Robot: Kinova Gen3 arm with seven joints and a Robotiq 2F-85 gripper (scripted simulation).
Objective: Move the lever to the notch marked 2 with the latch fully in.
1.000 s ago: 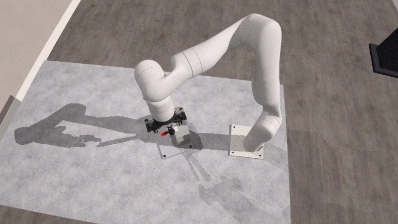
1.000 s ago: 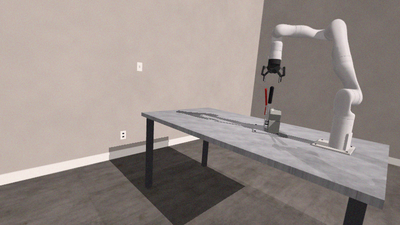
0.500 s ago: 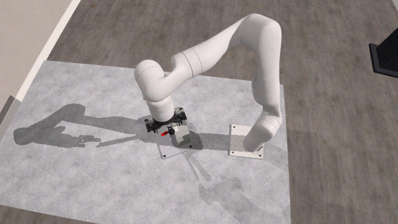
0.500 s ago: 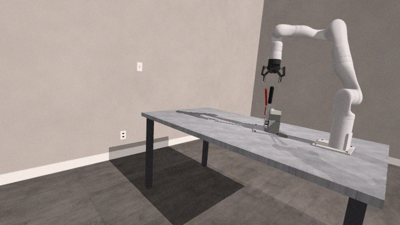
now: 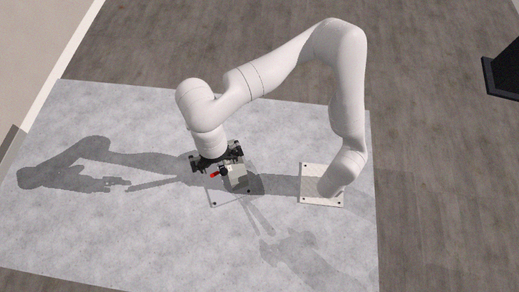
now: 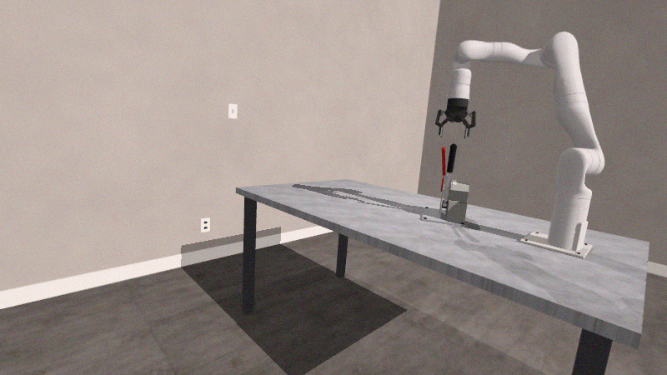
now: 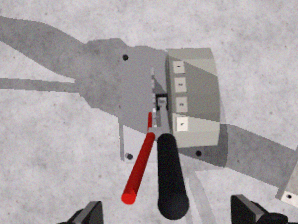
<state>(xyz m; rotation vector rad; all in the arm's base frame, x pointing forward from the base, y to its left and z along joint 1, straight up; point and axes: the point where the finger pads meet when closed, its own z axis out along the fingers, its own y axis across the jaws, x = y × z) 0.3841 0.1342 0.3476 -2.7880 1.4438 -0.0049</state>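
So the end effector (image 6: 455,129) hangs wide open with nothing in it, right above the black handle (image 6: 451,158). Beside that handle, the red bar (image 6: 443,162) sticks up from the gray box (image 6: 456,202) on the tabletop (image 6: 513,270).
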